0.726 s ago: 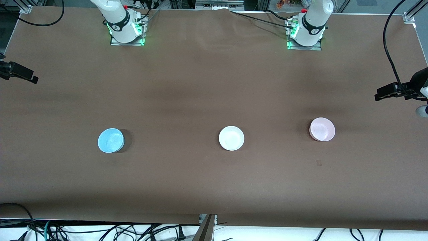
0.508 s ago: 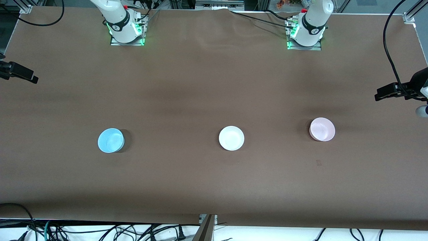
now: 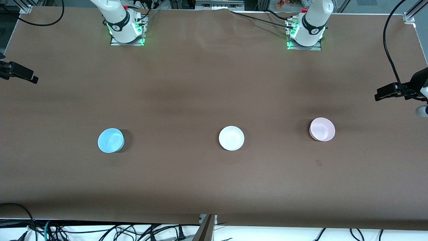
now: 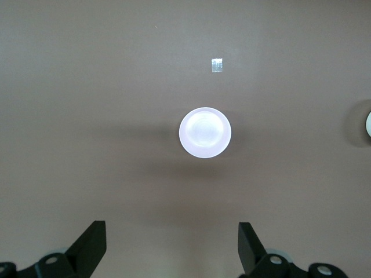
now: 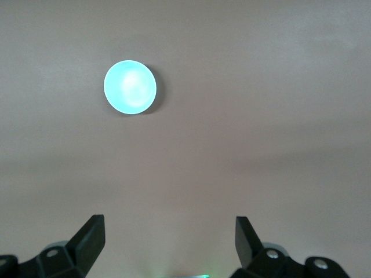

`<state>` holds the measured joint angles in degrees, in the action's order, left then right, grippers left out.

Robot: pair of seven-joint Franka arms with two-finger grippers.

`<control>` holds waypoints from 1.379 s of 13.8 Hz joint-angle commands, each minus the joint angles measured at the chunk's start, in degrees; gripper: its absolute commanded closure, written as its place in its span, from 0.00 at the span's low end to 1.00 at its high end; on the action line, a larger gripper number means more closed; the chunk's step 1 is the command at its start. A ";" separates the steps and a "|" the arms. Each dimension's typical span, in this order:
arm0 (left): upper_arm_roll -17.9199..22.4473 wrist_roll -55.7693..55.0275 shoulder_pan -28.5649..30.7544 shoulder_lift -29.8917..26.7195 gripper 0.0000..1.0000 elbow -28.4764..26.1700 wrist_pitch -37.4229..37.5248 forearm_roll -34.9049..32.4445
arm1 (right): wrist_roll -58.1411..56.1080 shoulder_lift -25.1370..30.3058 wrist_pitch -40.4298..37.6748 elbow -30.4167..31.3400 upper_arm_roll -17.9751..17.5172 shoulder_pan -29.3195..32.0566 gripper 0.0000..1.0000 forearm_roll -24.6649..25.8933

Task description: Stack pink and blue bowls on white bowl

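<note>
Three bowls sit in 1 row across the brown covered table (image 3: 214, 83), well apart from each other. The small round glossy white plastic bowl (image 3: 231, 138) is in the middle. The small round light sky blue plastic bowl (image 3: 111, 140) lies toward the right arm's end, and the small round pale pink plastic bowl (image 3: 322, 129) toward the left arm's end, slightly farther from the front camera than the other 2. All 3 stand upright and empty; nothing is stacked yet.

The left gripper (image 4: 171, 246) hangs high over the table, jaws spread wide and empty, with the pink bowl (image 4: 204, 132) visible below and ahead of its fingertips. A small pale square mark (image 4: 217, 65) lies on the table near that bowl. The right gripper (image 5: 169, 242) is likewise high, wide open and empty, looking down toward the blue bowl (image 5: 130, 87).

Judgement on the step in hand: this is the approach to a first pick. Neither gripper is centred over its bowl, so each needs to travel forward until 1 finger sits inside the rim and 1 outside before descending. A rim pinch on thin glossy plastic may slip or tip the bowl; a level, slow close is advisable. Only 1 arm at a time should go to the white bowl.

Against both earlier front pictures: no difference found. All 3 bowls are in the same places.
</note>
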<state>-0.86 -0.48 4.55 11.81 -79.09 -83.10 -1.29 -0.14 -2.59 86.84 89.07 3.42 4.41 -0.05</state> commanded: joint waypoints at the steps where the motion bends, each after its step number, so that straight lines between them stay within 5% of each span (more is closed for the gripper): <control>1: -0.37 0.04 0.46 0.23 0.00 0.69 0.48 -0.20 | 0.58 -0.58 -0.44 -1.44 0.01 0.33 0.01 -1.01; 19: -0.02 0.30 1.25 1.02 0.00 0.61 0.31 -0.47 | 0.58 -0.58 -0.44 -1.35 0.01 0.33 0.01 -1.80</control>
<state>-0.65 -0.48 5.26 12.02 -79.10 -83.10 -1.29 -0.13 -2.59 86.84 89.07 3.42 4.41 -0.47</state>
